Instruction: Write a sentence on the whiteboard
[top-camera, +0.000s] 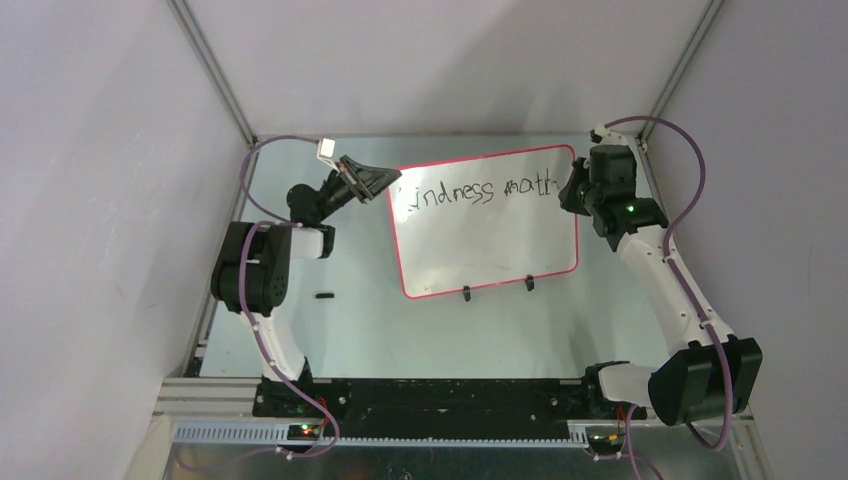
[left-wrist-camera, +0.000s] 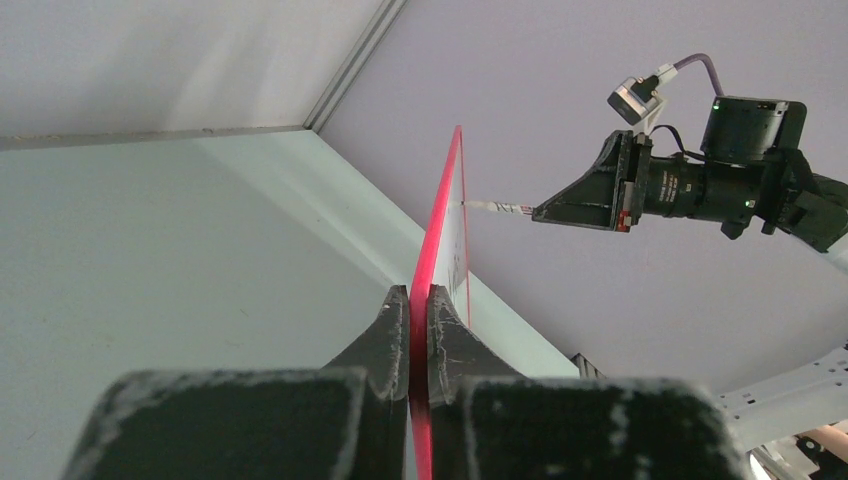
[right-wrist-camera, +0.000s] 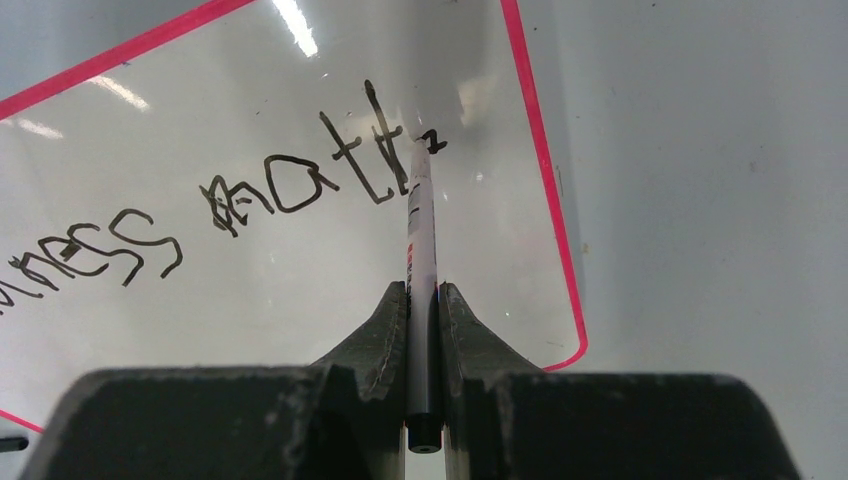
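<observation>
The whiteboard (top-camera: 487, 245) stands upright on two black clip feet, its red-pink rim showing. Black marker letters (top-camera: 470, 191) on it read "indness matt" in one line; the first letter is hard to make out. In the right wrist view the letters (right-wrist-camera: 300, 185) read "ness matt". My left gripper (top-camera: 392, 181) is shut on the board's left edge; in the left wrist view the red rim (left-wrist-camera: 420, 300) sits between the jaws. My right gripper (top-camera: 570, 190) is shut on a white marker (right-wrist-camera: 420, 240) whose tip touches the board just right of the last "t".
A small black cap (top-camera: 323, 295) lies on the table left of the board. Grey enclosure walls stand close on both sides and behind. The aluminium rail (top-camera: 420, 430) with both arm bases runs along the near edge.
</observation>
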